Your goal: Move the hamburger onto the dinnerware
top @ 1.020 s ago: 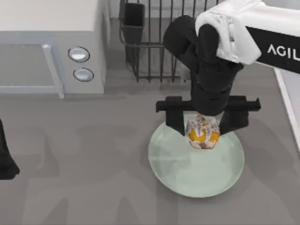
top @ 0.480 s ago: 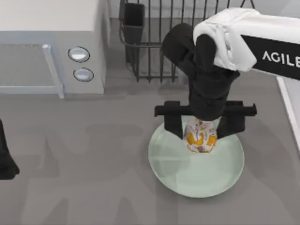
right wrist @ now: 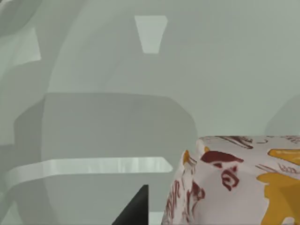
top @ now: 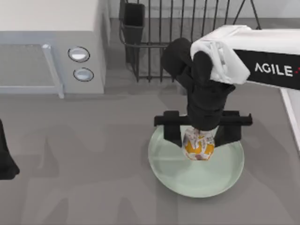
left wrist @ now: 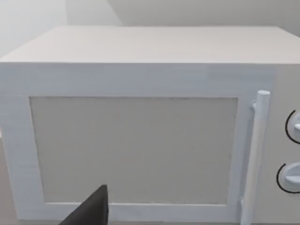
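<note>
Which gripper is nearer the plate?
Right. The right gripper is above the plate, its fingers around the hamburger. The left gripper sits at the table's left edge.

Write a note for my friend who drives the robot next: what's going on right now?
Right end effector: over the far part of the mint-green plate, shut on the hamburger.
Left arm: parked at the table's left edge, facing the microwave.
Done: hamburger picked up and carried above the plate.
Left: lower if needed, let go, pull the right arm away.
</note>
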{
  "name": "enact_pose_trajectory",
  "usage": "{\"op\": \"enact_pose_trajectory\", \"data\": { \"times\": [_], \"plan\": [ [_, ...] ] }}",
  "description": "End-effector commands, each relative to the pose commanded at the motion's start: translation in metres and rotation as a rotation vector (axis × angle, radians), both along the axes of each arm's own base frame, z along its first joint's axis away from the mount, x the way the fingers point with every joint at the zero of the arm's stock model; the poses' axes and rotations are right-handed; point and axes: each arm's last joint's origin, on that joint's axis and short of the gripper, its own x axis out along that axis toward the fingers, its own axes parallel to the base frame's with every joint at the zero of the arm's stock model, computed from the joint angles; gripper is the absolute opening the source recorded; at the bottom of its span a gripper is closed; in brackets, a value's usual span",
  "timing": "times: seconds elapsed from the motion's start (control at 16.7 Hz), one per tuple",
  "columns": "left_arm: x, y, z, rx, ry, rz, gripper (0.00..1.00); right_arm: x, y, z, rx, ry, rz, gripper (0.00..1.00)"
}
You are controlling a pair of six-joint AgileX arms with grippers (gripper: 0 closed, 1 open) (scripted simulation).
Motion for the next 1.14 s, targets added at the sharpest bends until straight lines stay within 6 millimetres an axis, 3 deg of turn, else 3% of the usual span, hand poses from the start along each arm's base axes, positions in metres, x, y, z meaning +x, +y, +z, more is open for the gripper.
{"op": "enact_pose_trajectory", "data": {
  "times": [0.78,1.14],
  "plan": [
    [0.0,0.0,0.0,0.0,0.0,0.0,1.0,0.0,0.0,0.0,0.0,0.0,0.0,0.98],
    [0.0,0.0,0.0,0.0,0.0,0.0,1.0,0.0,0.0,0.0,0.0,0.0,0.0,1.0]
  ]
}}
